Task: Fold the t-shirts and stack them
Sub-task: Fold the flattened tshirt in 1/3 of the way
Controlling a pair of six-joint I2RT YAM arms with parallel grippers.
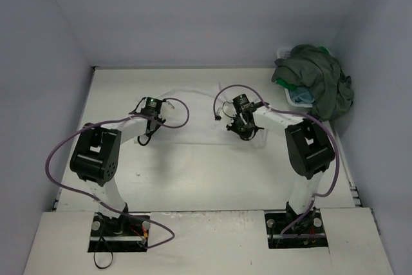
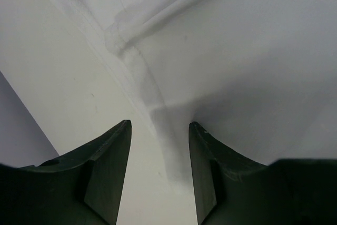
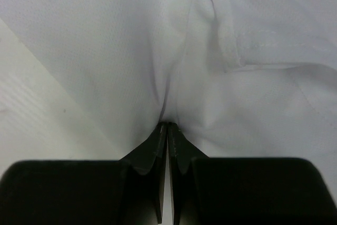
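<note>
My right tool (image 3: 167, 126) pinches shut on a crease of the plain white t-shirt (image 3: 105, 51); my left tool (image 2: 159, 126) stands half open astride its hemmed edge.

The dark olive-grey shirt (image 1: 318, 78) is covering most of the basket (image 1: 283, 51). The white shirt (image 1: 199, 119) is blending into the table (image 1: 212, 178), its outline hard to trace.

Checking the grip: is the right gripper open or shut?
Shut: the right gripper pinches a ridge of the white t-shirt, jaws together.
</note>
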